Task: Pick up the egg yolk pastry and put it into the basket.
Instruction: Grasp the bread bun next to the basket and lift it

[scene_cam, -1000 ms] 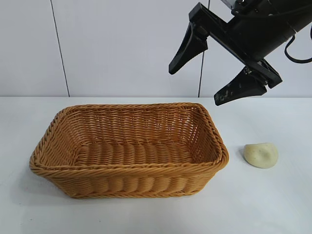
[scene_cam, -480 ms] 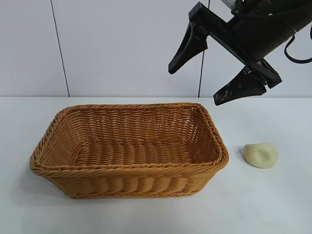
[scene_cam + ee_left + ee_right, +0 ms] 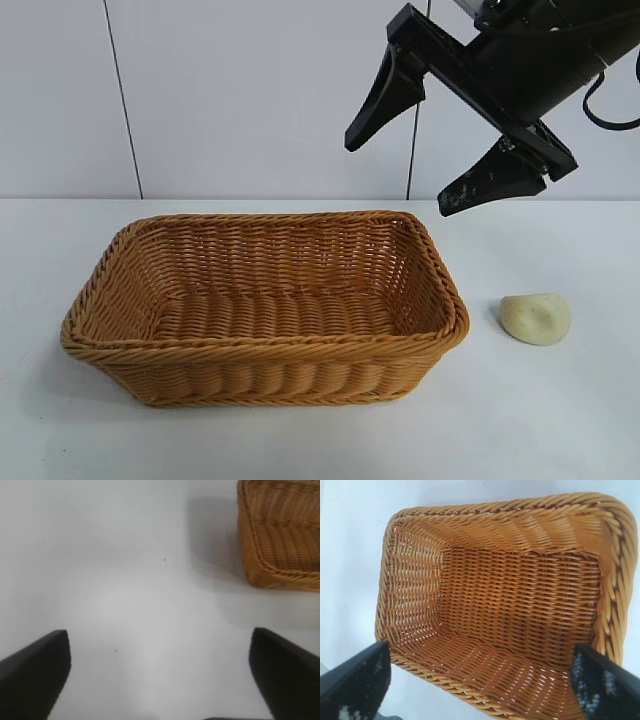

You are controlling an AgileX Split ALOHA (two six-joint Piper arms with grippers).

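Right gripper (image 3: 448, 150) released, above basket (image 3: 265, 345); pastry (image 3: 536, 318) on bench near right edge. Should descend straight over pastry, straddling it.

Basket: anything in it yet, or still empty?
Empty. The right wrist view shows only bare weave inside the basket. The egg yolk pastry lies on the table beside it, apart from the rim.

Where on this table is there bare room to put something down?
Bare table lies left of the basket, in front of it, and right of the pastry. The basket's inside is empty too. Tightest is the gap between basket and pastry, below the open right pincer.
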